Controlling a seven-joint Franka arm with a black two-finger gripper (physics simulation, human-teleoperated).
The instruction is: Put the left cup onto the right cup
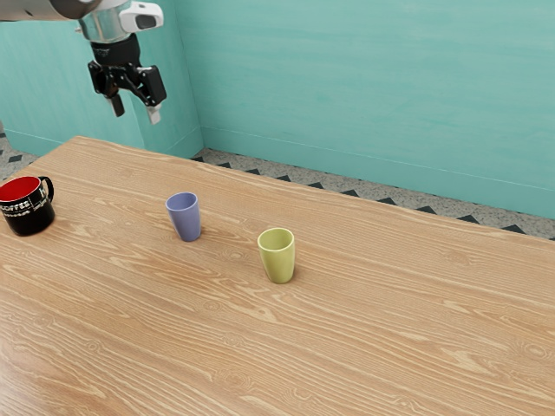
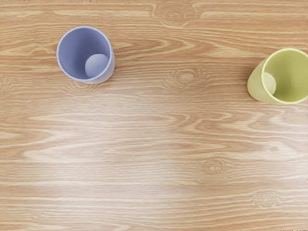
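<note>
A blue-purple cup [image 1: 184, 216] stands upright on the wooden table, and a yellow-green cup [image 1: 277, 255] stands upright to the exterior view's right of it, a little nearer the front. They are apart. My gripper [image 1: 135, 110] hangs high above the table's back left part, well above and behind the blue cup, open and holding nothing. From above, the wrist view looks into the blue cup [image 2: 85, 54] and the green cup [image 2: 281, 76], both hollow inside.
A black mug [image 1: 27, 205] with a red inside and white lettering stands near the table's left edge. The wooden table [image 1: 347, 347] stretches wide to the front and right. A teal wall rises behind it.
</note>
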